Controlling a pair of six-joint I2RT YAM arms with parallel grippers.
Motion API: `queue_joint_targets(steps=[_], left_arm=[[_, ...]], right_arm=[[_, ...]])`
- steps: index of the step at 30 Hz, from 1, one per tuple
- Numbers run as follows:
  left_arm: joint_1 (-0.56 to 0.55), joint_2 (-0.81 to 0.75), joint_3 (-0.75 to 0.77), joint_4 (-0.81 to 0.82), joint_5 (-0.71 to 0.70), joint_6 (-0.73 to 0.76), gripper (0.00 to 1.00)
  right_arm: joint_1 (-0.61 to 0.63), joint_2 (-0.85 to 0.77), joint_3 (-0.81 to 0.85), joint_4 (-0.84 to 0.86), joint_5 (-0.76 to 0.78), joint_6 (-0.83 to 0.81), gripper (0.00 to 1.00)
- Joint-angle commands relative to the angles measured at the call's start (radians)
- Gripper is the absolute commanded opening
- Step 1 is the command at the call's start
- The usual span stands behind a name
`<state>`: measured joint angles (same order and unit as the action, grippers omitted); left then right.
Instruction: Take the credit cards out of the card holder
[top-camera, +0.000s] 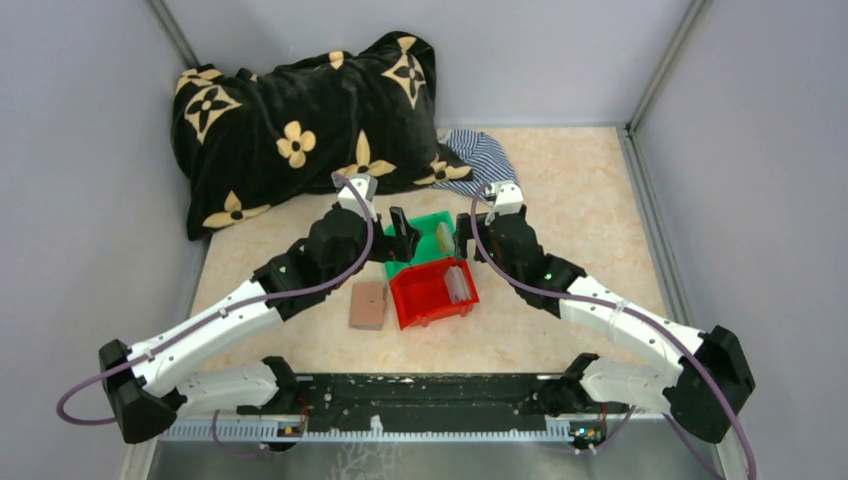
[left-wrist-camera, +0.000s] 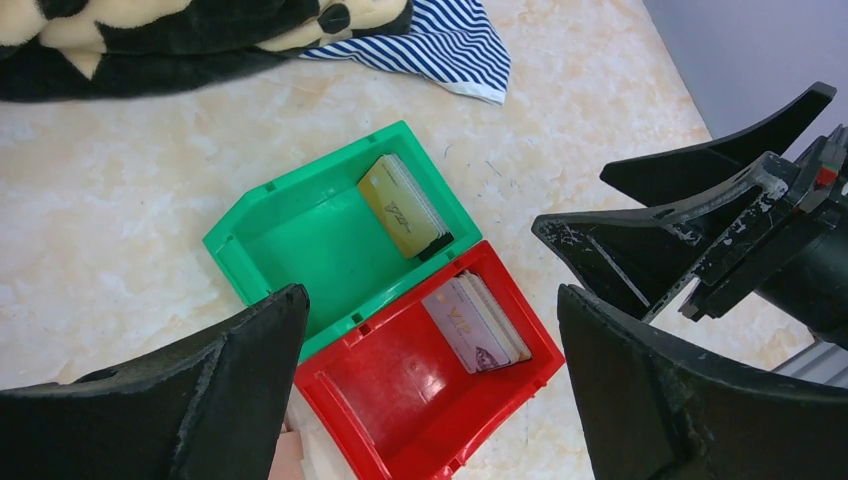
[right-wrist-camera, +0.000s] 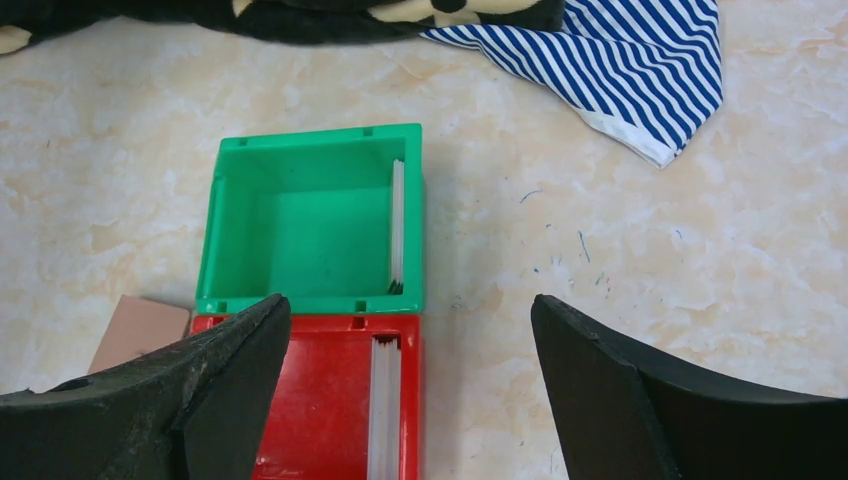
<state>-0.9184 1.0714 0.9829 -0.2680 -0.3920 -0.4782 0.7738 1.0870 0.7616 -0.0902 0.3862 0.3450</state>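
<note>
The brown card holder (top-camera: 368, 304) lies flat on the table just left of the red bin (top-camera: 425, 300), and a corner of this card holder (right-wrist-camera: 140, 330) shows in the right wrist view. Gold-faced credit cards (left-wrist-camera: 403, 205) lean against the right wall of the green bin (left-wrist-camera: 290, 240). Silvery credit cards (left-wrist-camera: 478, 322) lean against the right wall of the red bin (left-wrist-camera: 400, 400). My left gripper (left-wrist-camera: 430, 300) hangs open above both bins, holding nothing. My right gripper (right-wrist-camera: 410, 300) is open too, over the bins' right edge, and empty.
A black blanket with gold flowers (top-camera: 300, 130) fills the back left. A blue-and-white striped cloth (top-camera: 480, 160) lies behind the green bin (top-camera: 420, 225). Grey walls close in the table on three sides. The two grippers (top-camera: 405, 238) (top-camera: 466, 238) face each other closely.
</note>
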Motion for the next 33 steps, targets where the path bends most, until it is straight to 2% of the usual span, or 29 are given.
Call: queue_joint_targets(steps=[1, 12, 14, 19, 23, 25, 28, 29, 31, 33], left_arm=[[0.004, -0.035, -0.019, 0.046, -0.008, 0.017, 1.0], [0.01, 0.052, -0.015, -0.001, -0.05, 0.037, 1.0], [0.048, 0.073, -0.02, -0.015, -0.053, 0.013, 1.0], [0.278, 0.102, -0.09, 0.092, 0.186, -0.02, 1.0], [0.31, 0.176, -0.079, 0.148, 0.169, -0.037, 0.99], [0.319, 0.222, -0.067, 0.191, 0.163, -0.038, 0.99], [0.347, 0.293, -0.045, 0.254, 0.124, 0.001, 0.99], [0.362, 0.314, -0.043, 0.288, 0.112, 0.027, 1.0], [0.396, 0.36, -0.044, 0.354, 0.112, 0.065, 0.99], [0.434, 0.398, -0.03, 0.389, 0.124, 0.083, 0.99]], right_arm=[[-0.011, -0.019, 0.031, 0.047, 0.0, 0.013, 0.91], [-0.011, -0.018, 0.018, 0.047, 0.0, 0.021, 0.91], [-0.011, -0.016, 0.016, 0.042, 0.0, 0.03, 0.91], [-0.011, -0.005, 0.0, 0.012, -0.032, 0.072, 0.85], [-0.01, -0.019, -0.049, 0.0, -0.043, 0.099, 0.84], [-0.006, -0.011, -0.054, -0.024, -0.055, 0.112, 0.73], [0.039, -0.005, -0.056, -0.03, -0.054, 0.112, 0.36], [0.066, -0.003, -0.054, -0.031, -0.039, 0.108, 0.27], [0.131, -0.005, -0.041, -0.03, 0.0, 0.106, 0.12], [0.169, -0.004, -0.034, -0.022, 0.003, 0.113, 0.01]])
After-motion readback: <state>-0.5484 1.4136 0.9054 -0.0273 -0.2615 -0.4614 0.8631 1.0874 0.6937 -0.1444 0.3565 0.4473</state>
